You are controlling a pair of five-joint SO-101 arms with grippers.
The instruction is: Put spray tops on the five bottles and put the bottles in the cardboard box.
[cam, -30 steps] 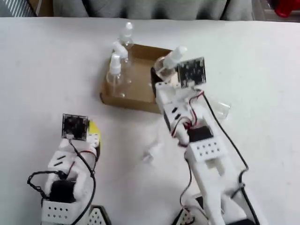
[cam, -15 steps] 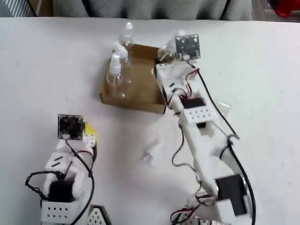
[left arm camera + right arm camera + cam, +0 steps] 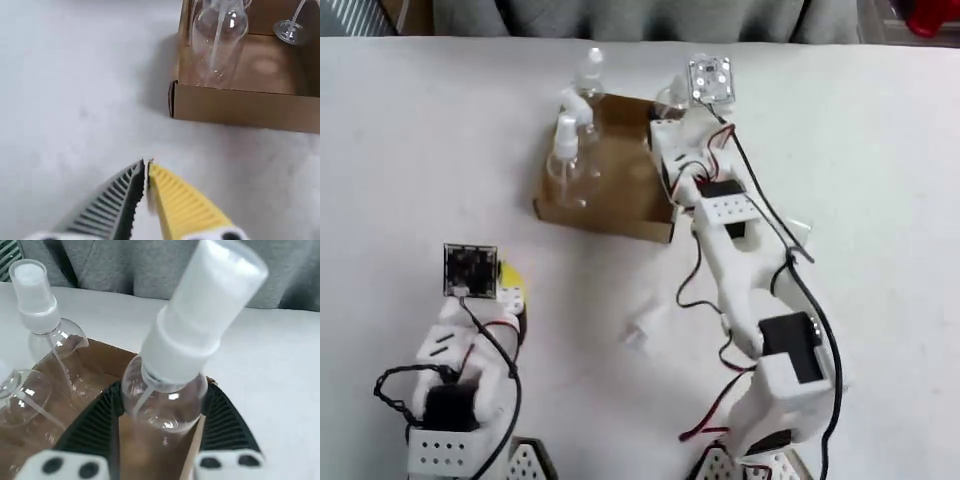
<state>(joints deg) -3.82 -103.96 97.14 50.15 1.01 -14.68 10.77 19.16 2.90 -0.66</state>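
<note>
A capped bottle [image 3: 181, 352] is clamped neck-up by the right gripper [image 3: 161, 397] above the cardboard box's [image 3: 602, 222] far right corner, with the box floor below. The left gripper [image 3: 146, 175] is pinched closed, empty.

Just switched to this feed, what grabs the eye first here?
The right gripper is shut on a capped clear bottle, held at the far right corner of the cardboard box. Three more capped bottles are along the box's left side. The left gripper sits shut over the bare table in front of the box.
</note>
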